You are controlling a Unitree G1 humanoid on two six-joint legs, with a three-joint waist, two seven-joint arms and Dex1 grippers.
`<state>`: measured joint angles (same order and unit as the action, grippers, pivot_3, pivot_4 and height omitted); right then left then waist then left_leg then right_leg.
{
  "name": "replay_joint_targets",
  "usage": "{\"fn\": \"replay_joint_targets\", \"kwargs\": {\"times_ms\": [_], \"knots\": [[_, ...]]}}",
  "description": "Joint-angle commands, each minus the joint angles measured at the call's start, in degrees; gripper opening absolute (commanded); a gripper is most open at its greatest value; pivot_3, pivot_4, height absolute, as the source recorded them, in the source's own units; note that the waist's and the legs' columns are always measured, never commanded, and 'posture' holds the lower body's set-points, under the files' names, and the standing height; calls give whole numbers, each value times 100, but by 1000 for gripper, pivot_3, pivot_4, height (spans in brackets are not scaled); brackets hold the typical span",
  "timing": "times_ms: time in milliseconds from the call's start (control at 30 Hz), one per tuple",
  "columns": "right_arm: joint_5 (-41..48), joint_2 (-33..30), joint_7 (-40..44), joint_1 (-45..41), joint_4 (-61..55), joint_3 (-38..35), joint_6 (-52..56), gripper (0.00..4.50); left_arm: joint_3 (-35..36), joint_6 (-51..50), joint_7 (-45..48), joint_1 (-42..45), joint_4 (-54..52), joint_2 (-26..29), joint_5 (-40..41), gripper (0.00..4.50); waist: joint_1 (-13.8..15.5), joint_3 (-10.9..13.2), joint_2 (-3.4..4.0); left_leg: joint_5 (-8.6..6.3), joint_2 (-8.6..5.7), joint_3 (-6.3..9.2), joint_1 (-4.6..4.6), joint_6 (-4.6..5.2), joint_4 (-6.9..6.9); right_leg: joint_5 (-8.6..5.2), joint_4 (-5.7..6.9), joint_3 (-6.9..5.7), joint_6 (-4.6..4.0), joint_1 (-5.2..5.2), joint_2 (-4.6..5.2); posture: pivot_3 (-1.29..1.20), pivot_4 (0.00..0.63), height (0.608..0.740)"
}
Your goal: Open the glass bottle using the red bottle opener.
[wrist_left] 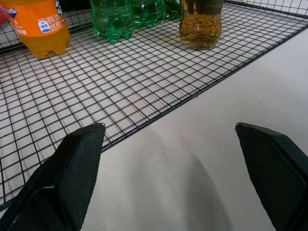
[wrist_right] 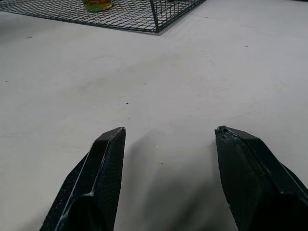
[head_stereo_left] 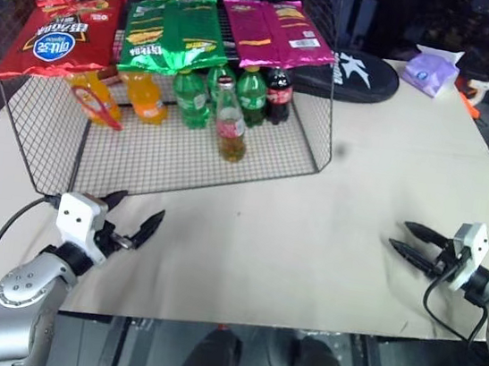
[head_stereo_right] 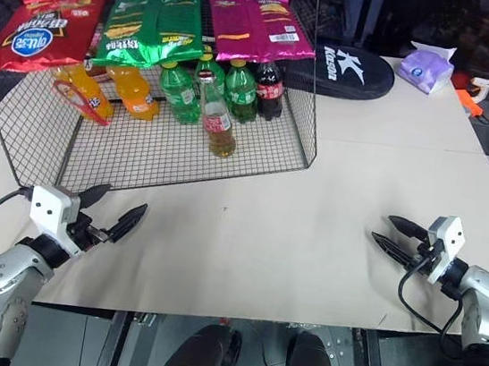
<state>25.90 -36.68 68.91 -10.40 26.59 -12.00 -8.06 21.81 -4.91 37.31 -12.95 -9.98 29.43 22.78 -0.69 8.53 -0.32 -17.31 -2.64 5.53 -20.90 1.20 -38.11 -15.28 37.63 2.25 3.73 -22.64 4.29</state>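
Both tools empty, fingers apart — left tool (head_stereo_left: 137, 212) near wire rack (head_stereo_left: 184, 162), right tool (head_stereo_left: 412, 243) over bare surface (head_stereo_left: 308, 246); glass bottle (head_stereo_left: 230, 125) upright on rack, red bottle opener (head_stereo_left: 99, 106) there too.

A pale beige bench (head_stereo_left: 327, 239) spans the area, its front edge straight. Beyond the far edge, surroundings are dark.

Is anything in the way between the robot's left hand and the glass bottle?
Nothing visible. The left gripper is open in front of the wire rack's open side. The glass bottle stands at the front of the bottle row, with only bare wire floor between it and the fingers.
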Motion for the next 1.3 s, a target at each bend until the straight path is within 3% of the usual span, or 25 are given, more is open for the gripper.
{"fn": "replay_joint_targets", "kwargs": {"times_ms": [33,900,1033,1167,1300], "knots": [[58,10,34,-30,-143,-106,-56,2961,3,-26,87,-17,-105,67,83,4500,0,0,0,0,0,0,0,0,0,0,0,0,0,0,0,0,150,740],[26,256,109,3,-681,98,-54,2961,62,-169,-136,110,-426,-20,67,4500,0,1,2,0,0,0,0,0,1,0,0,1,0,-1,0,0,150,740],[449,517,67,10,-1660,255,475,2961,204,-154,-490,461,-327,-62,17,4500,-4,2,3,0,1,0,0,-1,1,0,2,2,0,-4,-1,0,150,740],[1530,755,254,-6,-2724,267,1400,2961,395,-333,-970,931,-147,-103,77,4500,8,3,4,1,1,6,-7,-2,0,0,3,-2,1,-8,-1,0,150,740],[2513,983,-158,-172,-3499,162,2289,2961,801,-540,-1507,1620,215,-117,317,4500,21,5,-2,3,-3,15,-14,-5,-2,0,0,-11,1,-9,0,0,150,740]]}}
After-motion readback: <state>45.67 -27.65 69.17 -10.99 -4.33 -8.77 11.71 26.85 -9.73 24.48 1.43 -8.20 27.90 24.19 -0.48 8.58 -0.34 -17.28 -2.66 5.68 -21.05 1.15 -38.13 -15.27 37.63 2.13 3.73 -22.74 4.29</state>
